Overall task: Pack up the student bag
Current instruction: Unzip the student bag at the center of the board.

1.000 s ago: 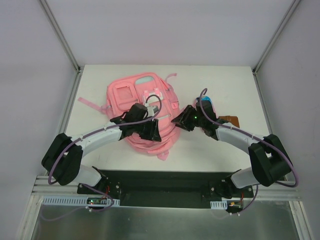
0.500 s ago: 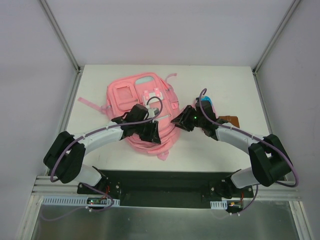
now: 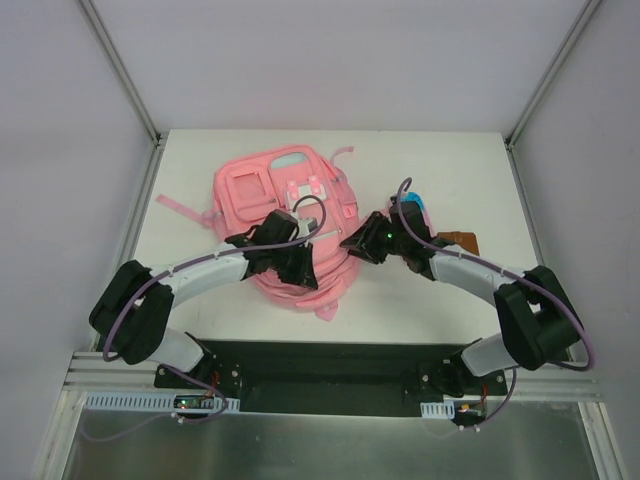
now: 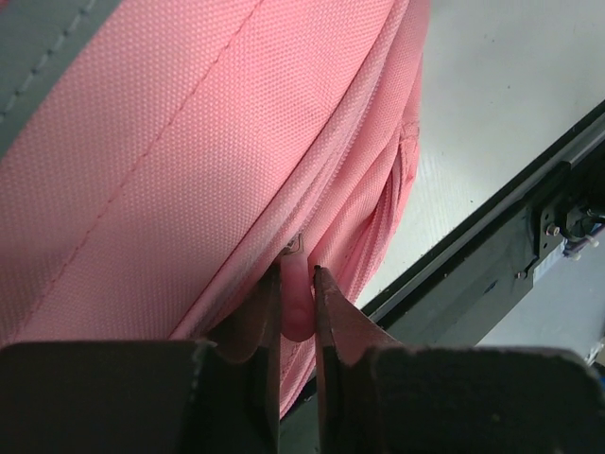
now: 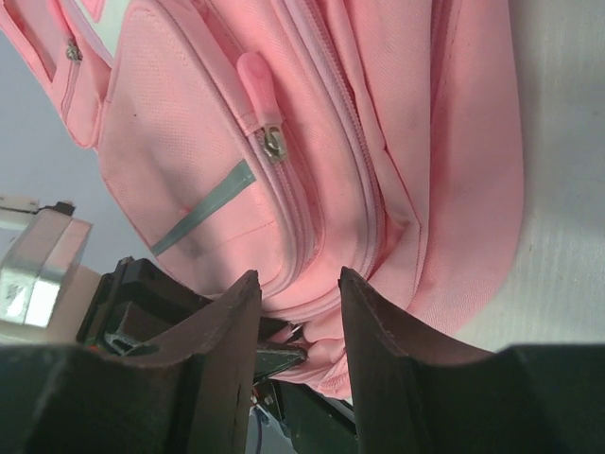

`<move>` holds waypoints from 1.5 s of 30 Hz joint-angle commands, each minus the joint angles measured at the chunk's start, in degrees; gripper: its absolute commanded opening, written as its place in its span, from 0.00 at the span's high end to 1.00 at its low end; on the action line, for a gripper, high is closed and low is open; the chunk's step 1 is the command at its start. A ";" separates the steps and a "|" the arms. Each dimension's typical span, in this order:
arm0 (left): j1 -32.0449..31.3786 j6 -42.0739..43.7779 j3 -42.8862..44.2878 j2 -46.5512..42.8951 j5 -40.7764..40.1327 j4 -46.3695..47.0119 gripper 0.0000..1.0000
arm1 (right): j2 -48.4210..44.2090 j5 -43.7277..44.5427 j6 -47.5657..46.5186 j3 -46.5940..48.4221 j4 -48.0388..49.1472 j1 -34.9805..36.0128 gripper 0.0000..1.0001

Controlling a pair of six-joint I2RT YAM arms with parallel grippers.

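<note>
The student bag (image 3: 262, 187), a big pink backpack, lies flat in the middle of the table. My left gripper (image 3: 302, 274) is at the bag's near edge. In the left wrist view the left gripper (image 4: 298, 276) is shut on a pink zip pull (image 4: 296, 301) at the seam of the bag (image 4: 189, 142). My right gripper (image 3: 351, 243) hovers at the bag's right side. In the right wrist view the right gripper (image 5: 298, 281) is open, with the bag (image 5: 397, 142) beyond its jaws and nothing held. A second pink zip pull (image 5: 257, 80) sits on a front pocket.
A blue item (image 3: 419, 209) and a small brown object (image 3: 464, 240) lie partly hidden behind the right arm. A pink strap (image 3: 180, 208) trails left from the bag. The black base rail (image 3: 330, 365) runs along the near table edge.
The left gripper's jaws have closed onto the zip pull. The left arm has shifted slightly; the right arm has barely moved.
</note>
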 commanded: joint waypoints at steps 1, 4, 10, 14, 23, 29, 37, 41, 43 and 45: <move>-0.39 1.07 -0.75 -4.63 -3.36 -2.61 1.00 | 2.34 -1.25 2.86 1.18 1.32 0.31 0.58; -0.30 1.78 -1.10 -7.62 -4.15 -2.52 1.00 | 2.87 0.51 2.87 1.09 1.67 0.05 0.58; -0.39 2.65 -1.81 -10.01 -5.29 -2.52 1.00 | 5.41 -1.33 2.43 3.29 3.42 -0.66 0.58; -0.39 2.39 -1.72 -9.22 -4.15 -2.52 1.00 | 5.59 -3.61 2.43 4.34 7.02 -0.66 0.59; -0.39 3.36 -1.46 -9.83 -3.54 -2.34 1.00 | 5.94 -6.51 4.45 3.82 13.00 0.48 0.70; -0.57 4.15 -1.54 -10.88 -2.92 -1.55 1.00 | 10.68 -9.33 9.79 3.47 19.67 1.98 0.57; -0.65 3.89 -2.34 -12.29 -2.92 -0.76 1.00 | 15.35 -7.22 18.60 -2.59 41.03 3.38 0.74; -0.65 4.06 -2.34 -12.64 -3.35 -0.76 1.00 | 17.02 -5.30 20.27 -3.47 47.00 4.53 0.98; -0.74 3.89 -2.68 -12.90 -4.23 -0.85 1.00 | 16.58 -4.41 20.36 -4.61 47.46 4.44 0.99; -0.74 3.71 -3.47 -14.13 -5.99 -1.11 1.00 | 14.83 -3.71 19.66 -5.32 46.24 3.83 0.99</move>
